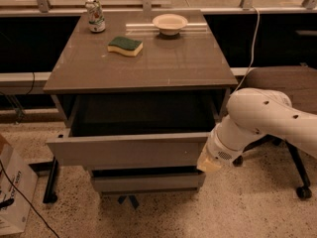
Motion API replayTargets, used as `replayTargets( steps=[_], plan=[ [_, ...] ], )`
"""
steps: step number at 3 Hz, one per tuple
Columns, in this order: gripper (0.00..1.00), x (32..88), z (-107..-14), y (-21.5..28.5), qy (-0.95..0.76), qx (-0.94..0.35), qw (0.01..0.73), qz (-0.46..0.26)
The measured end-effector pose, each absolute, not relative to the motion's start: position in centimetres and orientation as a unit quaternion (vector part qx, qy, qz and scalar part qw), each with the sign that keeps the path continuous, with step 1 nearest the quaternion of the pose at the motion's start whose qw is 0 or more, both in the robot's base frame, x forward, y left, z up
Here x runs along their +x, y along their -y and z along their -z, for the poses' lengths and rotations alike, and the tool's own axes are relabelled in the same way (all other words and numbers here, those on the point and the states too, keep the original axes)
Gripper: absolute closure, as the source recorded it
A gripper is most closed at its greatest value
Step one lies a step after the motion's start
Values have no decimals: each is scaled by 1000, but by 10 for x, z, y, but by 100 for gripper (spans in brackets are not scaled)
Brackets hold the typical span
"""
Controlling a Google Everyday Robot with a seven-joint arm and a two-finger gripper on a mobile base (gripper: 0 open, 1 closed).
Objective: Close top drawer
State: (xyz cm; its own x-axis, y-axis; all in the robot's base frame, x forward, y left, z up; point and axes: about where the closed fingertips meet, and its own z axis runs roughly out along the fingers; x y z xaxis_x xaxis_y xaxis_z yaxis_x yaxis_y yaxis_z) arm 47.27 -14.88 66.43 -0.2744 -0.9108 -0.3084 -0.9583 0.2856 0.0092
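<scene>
The top drawer (129, 150) is a wide grey drawer under the grey tabletop (143, 58). It stands partly open, and its flat front sticks out a short way past the table edge. Its inside is dark. My white arm reaches in from the right, and the gripper (208, 163) is at the right end of the drawer front, against it. Only a pale tip of the gripper shows below the wrist.
A narrower grey drawer front (147, 181) sits lower down. On the tabletop are a green-and-yellow sponge (125, 46), a white bowl (170, 23) and a can (95, 16). A chair (287, 83) stands at the right, and a cardboard box (12, 192) at the left.
</scene>
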Motion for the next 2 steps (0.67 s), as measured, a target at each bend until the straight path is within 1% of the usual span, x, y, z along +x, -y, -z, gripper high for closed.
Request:
replayTargets(
  steps=[1,2],
  plan=[
    [100,474,-664,148,-792,-589,126,-96],
    [100,493,-660,141,-793,-578,175,-85]
  ],
)
